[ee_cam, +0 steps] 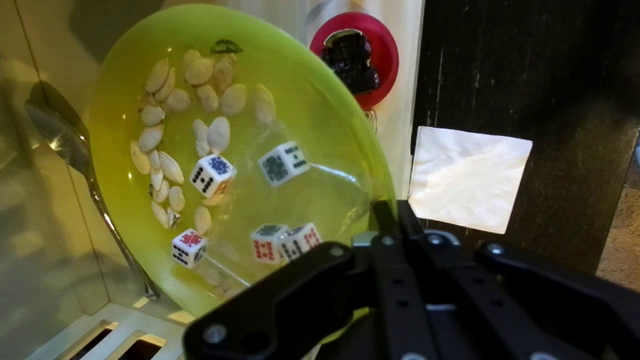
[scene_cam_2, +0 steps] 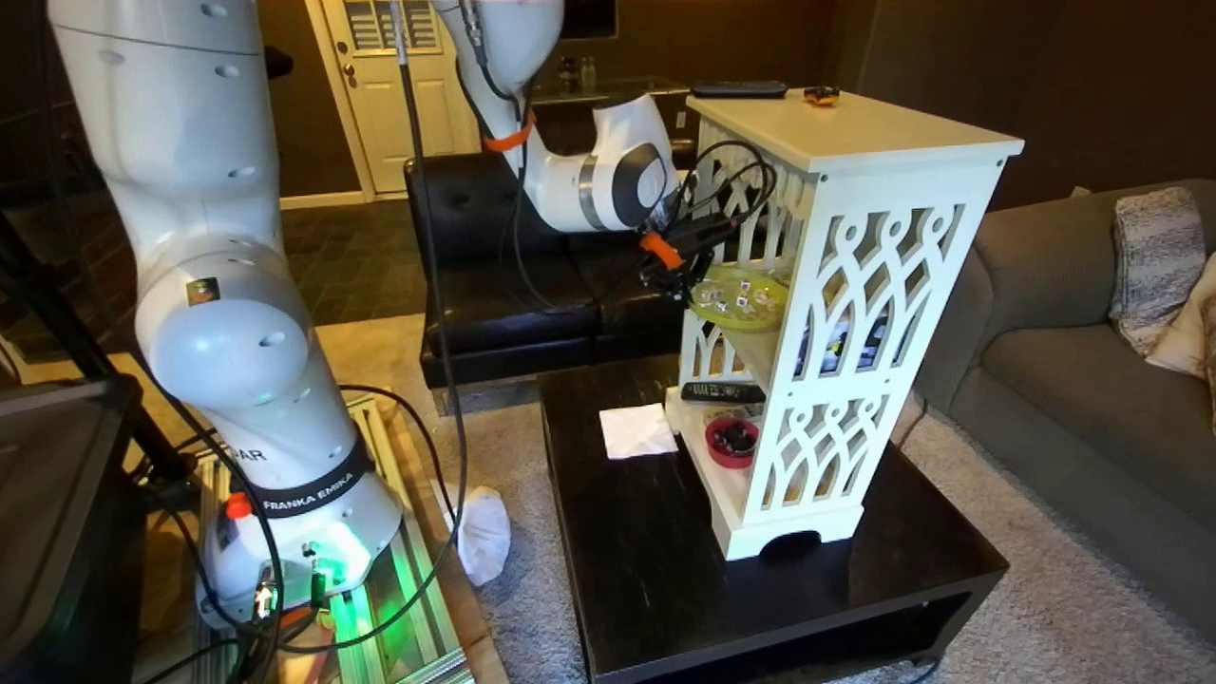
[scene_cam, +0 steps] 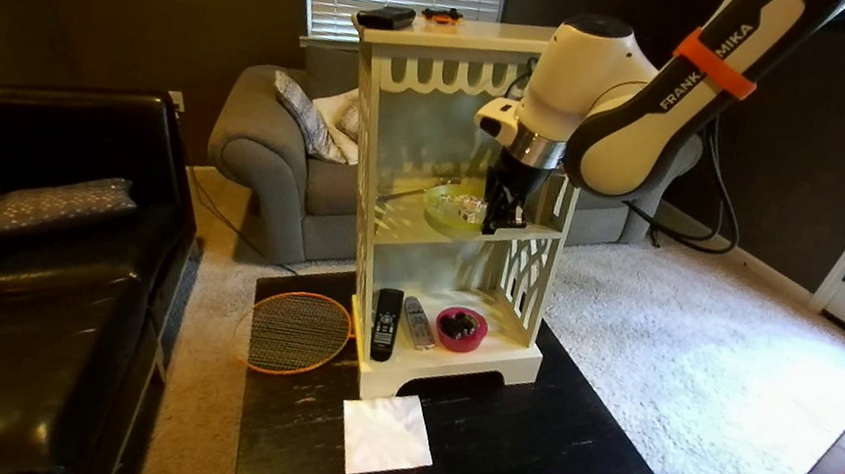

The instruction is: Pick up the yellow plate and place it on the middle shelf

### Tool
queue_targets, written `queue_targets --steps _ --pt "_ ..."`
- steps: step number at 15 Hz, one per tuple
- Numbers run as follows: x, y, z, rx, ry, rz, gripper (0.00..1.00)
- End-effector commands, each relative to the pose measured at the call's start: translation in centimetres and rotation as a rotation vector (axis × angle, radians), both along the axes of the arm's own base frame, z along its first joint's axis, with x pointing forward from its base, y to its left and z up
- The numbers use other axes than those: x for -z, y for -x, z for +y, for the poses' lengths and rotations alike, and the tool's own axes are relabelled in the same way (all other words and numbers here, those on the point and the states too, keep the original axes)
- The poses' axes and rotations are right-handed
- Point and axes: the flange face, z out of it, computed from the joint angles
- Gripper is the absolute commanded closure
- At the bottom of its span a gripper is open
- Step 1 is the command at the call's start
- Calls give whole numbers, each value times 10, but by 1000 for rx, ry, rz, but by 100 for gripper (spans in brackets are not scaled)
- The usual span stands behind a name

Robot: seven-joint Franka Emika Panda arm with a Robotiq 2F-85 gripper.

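The yellow plate (scene_cam: 444, 217) is at the middle shelf (scene_cam: 408, 230) of the cream-white unit, partly past its front edge. It also shows in an exterior view (scene_cam_2: 755, 319) and fills much of the wrist view (ee_cam: 320, 115). It holds several dice and pale seeds. I cannot tell whether its underside touches the shelf. My gripper (scene_cam: 505, 226) is at the plate's front rim. In the wrist view the fingers (ee_cam: 392, 212) are closed on the rim, one inside and one outside it. Part of the near rim is hidden behind the fingers.
A spoon (ee_cam: 70, 140) lies on the middle shelf beside the plate. The lowest tier holds a red bowl (scene_cam: 460, 336), a black remote (scene_cam: 386, 324) and a grey remote (scene_cam: 419, 323). A white napkin (scene_cam: 387, 435) and an orange-rimmed racket (scene_cam: 297, 333) lie on the black table (scene_cam: 522, 465).
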Motion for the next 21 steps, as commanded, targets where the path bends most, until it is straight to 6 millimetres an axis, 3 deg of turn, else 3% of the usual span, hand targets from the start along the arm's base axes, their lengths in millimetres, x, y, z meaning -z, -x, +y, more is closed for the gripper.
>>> queue_targets --steps 1,4,16,21 --pt "9 -32 -6 -30 1 -16 99" --pt "20 -39 -1 -28 -12 5 99" --pt "41 -10 67 -122 -34 59 99" --pt "53 -8 76 -132 -46 43 99"
